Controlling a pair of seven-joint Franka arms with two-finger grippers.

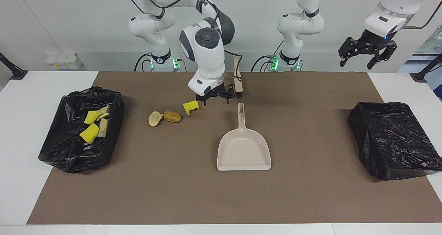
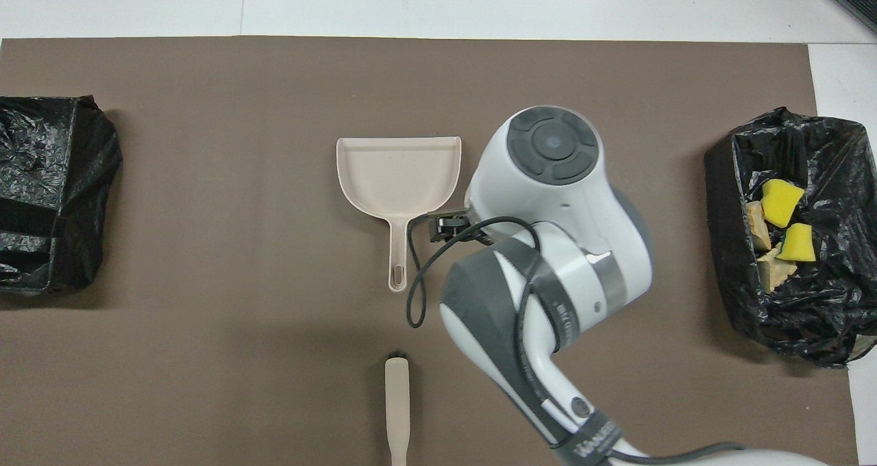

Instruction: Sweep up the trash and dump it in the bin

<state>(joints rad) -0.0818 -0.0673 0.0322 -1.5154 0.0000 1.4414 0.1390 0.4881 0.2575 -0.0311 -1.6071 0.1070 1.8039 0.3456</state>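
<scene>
- Beside the dustpan [image 1: 243, 148], toward the lined bin [image 1: 81, 129]: three trash scraps [image 1: 171, 114] lay unswept on the mat; four lay in that bin.
- Right gripper [image 1: 214, 98]: wide, empty, beside the dustpan's handle.
- Left gripper [image 1: 366, 53]: wide, waiting aloft.
- Step, judged: between sweeps; next calls for the brush [image 1: 237, 76].

arms: two, glossy white rounded shells, dark grey joint sections | wrist cap: round, dark grey, ringed by segmented pads | cables: black, looped along the links, strapped with black lettered bands | bases: black collars, green lights | right gripper [image 1: 214, 99]: black, blue light above | left gripper [image 1: 366, 53]: black linkage fingers, blue light
</scene>
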